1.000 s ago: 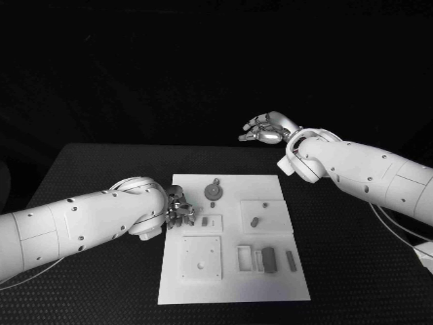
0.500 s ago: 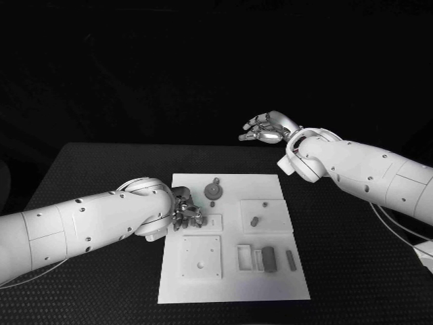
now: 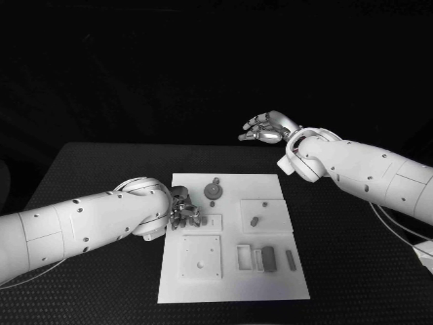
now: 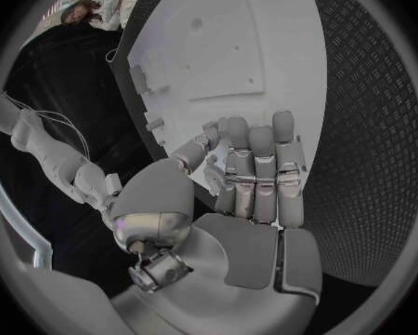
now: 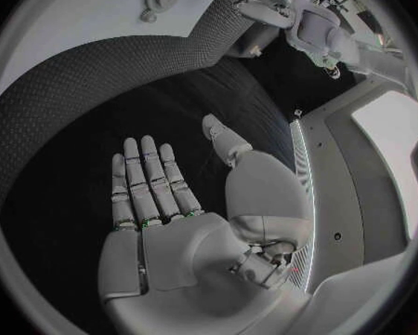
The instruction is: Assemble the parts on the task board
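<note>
— Holding a part? Left hand (image 3: 183, 211) hovers at the board's (image 3: 275, 284) left edge, mid-frame, fingers curled, seemingly holding a small part.
— Yes. Right hand (image 3: 265, 128) waits spread, upper right. Next: release the part.

Your left arm is reaching in from the lower left of the head view, its left hand (image 3: 183, 210) near centre with fingers curled in. Your right hand (image 3: 266, 128) is hovering open, upper right of centre, fingers extended.
</note>
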